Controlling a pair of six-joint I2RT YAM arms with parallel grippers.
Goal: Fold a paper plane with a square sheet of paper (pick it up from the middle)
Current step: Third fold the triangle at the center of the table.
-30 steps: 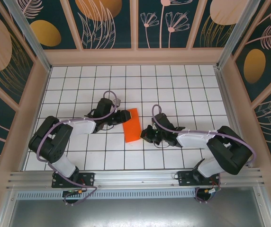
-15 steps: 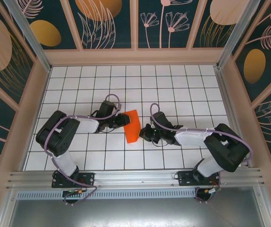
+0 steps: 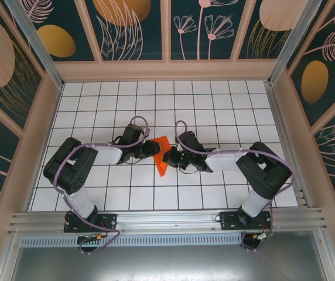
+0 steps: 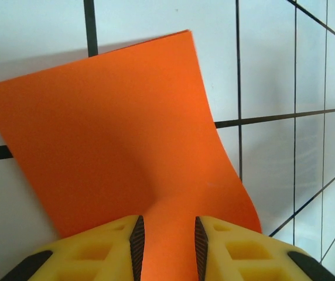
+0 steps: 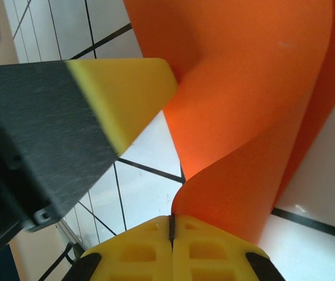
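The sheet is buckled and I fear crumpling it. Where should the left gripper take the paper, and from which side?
Probably the raised ridge at the left edge of the paper, coming from the left and pinching across it: it humps into a narrow fold there and spreads wide elsewhere.

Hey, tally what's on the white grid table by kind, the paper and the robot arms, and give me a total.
Thin orange-red paper sheet: 1
Black robot arms: 2, the left arm and the right arm
Total: 3
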